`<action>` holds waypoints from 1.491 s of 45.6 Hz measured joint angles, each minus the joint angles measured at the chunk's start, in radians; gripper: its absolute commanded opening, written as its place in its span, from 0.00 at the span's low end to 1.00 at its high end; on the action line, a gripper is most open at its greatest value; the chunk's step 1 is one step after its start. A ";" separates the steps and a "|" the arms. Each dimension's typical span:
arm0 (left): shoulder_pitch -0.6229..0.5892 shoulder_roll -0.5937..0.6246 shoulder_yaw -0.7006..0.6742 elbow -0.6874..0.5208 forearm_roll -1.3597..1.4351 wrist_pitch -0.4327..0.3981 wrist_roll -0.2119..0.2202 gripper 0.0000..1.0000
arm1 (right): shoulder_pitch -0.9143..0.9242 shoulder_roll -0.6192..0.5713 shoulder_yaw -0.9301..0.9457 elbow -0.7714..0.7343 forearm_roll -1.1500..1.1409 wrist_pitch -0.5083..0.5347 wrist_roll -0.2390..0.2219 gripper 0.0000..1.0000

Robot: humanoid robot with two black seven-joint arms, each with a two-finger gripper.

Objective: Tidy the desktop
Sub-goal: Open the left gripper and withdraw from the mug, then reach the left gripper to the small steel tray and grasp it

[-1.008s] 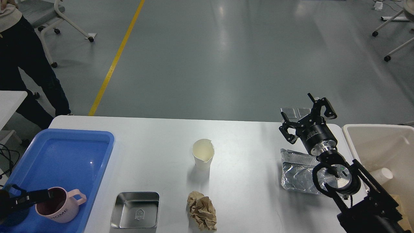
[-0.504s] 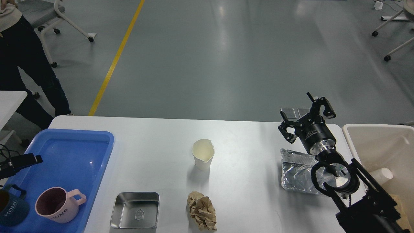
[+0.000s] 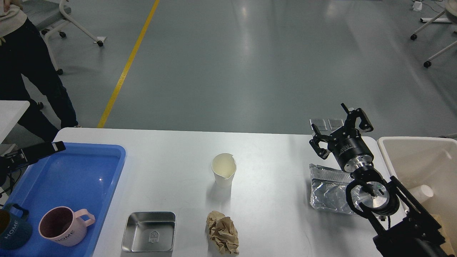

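Head view, white desktop point(image 3: 271, 157), long axis left-right, square-on

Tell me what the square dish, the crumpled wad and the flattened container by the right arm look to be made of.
Square dish: likely stainless steel, brushed grey with a stamped mark.
Crumpled wad: brown paper, matte, sharply creased.
Flattened container: probably aluminium foil, shiny, wrinkled, ribbed rim.
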 measured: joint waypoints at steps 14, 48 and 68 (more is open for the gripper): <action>-0.002 0.028 -0.019 -0.058 0.006 0.063 0.016 0.96 | 0.001 -0.011 -0.001 0.000 0.000 0.000 0.000 1.00; -0.016 -0.332 0.058 0.093 0.015 -0.096 0.113 0.96 | 0.001 -0.020 -0.005 0.000 0.000 0.002 0.000 1.00; -0.195 -0.465 0.370 0.105 0.039 -0.096 0.201 0.96 | 0.005 -0.013 -0.006 -0.001 0.000 0.002 0.000 1.00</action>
